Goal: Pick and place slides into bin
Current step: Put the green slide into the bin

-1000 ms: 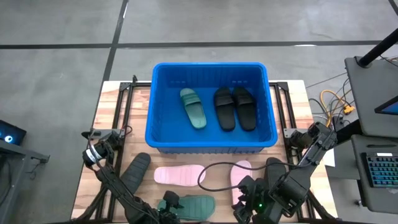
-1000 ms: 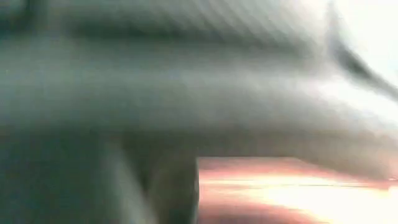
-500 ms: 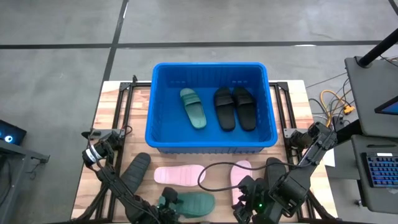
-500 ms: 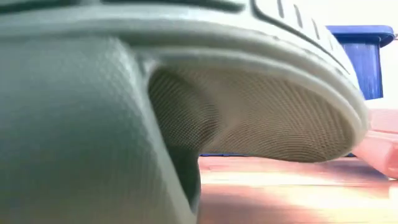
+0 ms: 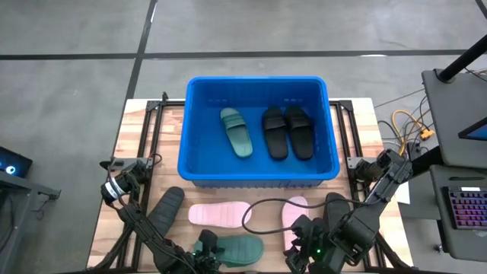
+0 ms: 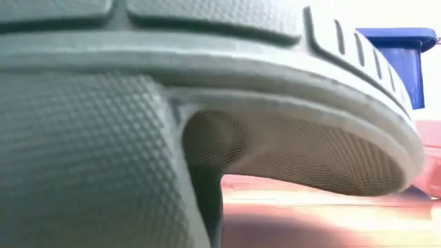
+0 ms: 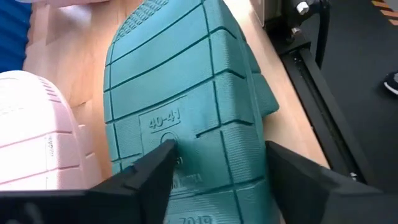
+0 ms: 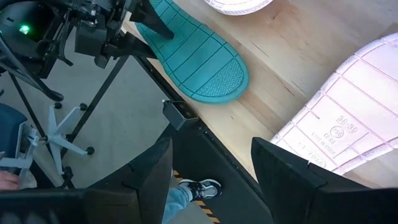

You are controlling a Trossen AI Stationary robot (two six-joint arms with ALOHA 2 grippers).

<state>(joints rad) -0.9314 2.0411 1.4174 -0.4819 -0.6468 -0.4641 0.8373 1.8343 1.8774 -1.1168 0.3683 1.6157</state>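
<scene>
Three slides in bin (image 5: 198, 169): green (image 5: 237, 132), black pair (image 5: 288, 132). On table near bin: two charcoal (image 5: 165, 211), two pink (image 5: 220, 214), green sole-up (image 7: 180, 93). Left gripper (image 7: 214, 171) fingers apart, straddling it; right gripper (image 8: 211, 163) open, waiting near edge.

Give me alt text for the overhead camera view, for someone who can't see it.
Seen from above, a blue bin on a wooden table holds one green slide and two black slides. In front of it lie two pink slides, two dark ones, and a green slide at the left gripper.
</scene>
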